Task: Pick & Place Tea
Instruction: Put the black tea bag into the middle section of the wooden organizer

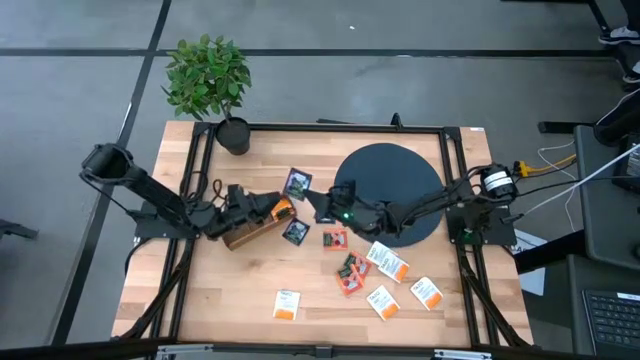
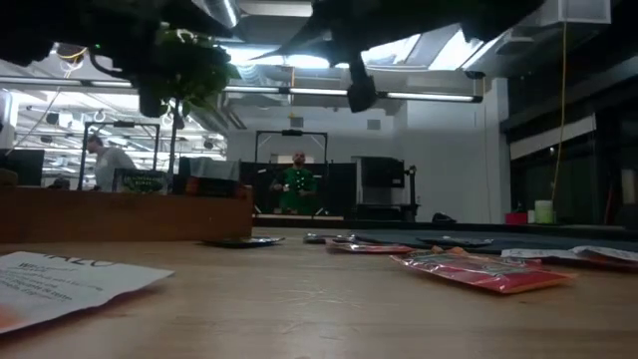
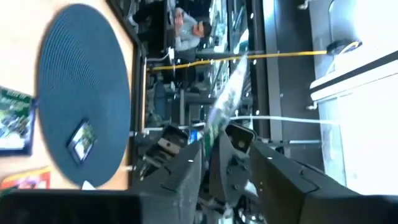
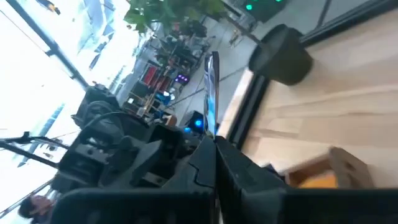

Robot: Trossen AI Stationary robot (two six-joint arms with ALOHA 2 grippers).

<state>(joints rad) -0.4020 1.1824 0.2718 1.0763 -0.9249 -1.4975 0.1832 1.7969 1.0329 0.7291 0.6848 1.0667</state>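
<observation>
Progress early: right pincer (image 1: 322,205) pinches a dark sachet (image 4: 210,93) at centre, left pincer (image 1: 262,210) state unclear at the box (image 1: 250,228), nine-odd sachets (image 1: 385,300) lie loose toward five o'clock.

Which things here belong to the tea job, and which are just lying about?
Job: scattered tea sachets; edge-on sachet pinched in right gripper; wooden box, probably the destination.
Lying about: dark round disc; potted plant.

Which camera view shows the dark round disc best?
The high view: the disc lies nearly whole from above, the right arm crossing over it. Left wrist view shows nearly all of it, at a slant; low view, a thin sliver at best; right wrist view, nothing.
</observation>
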